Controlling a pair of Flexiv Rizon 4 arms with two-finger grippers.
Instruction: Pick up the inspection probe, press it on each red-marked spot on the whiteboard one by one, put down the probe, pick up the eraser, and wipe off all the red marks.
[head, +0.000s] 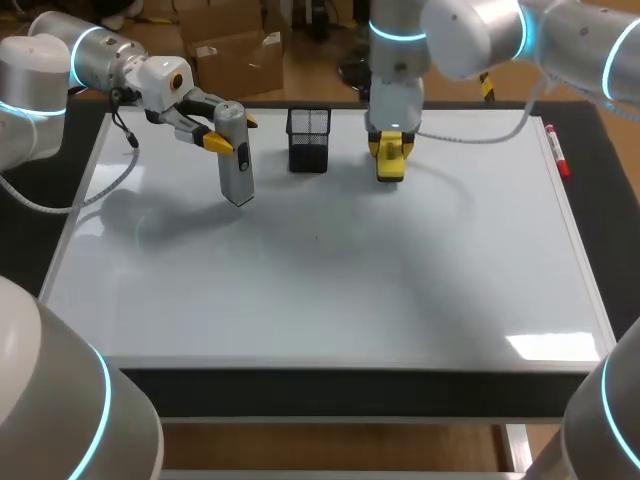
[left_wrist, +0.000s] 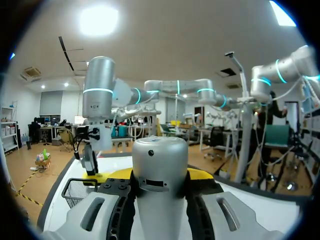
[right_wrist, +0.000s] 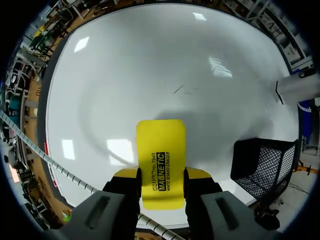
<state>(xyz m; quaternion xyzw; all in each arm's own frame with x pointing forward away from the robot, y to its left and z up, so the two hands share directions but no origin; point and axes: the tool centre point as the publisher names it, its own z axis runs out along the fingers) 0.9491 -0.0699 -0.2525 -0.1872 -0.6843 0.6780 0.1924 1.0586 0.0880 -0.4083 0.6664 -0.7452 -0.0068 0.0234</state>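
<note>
My left gripper (head: 224, 132) is shut on the upper part of the grey inspection probe (head: 236, 156), which hangs upright with its tip well above the whiteboard (head: 330, 290) at the back left. In the left wrist view the probe (left_wrist: 160, 175) fills the gap between the fingers. My right gripper (head: 390, 152) is shut on the yellow eraser (head: 389, 165) at the back middle, low over the board. The eraser (right_wrist: 161, 155) sticks out ahead of the right gripper (right_wrist: 161, 187). I see no red marks on the whiteboard (right_wrist: 150, 60), only faint dark strokes (right_wrist: 182, 90).
A black mesh basket (head: 309, 139) stands on the board between the two grippers, close beside the eraser (right_wrist: 262, 167). A red marker (head: 556, 150) lies along the board's right edge. The board's near half is bare white surface.
</note>
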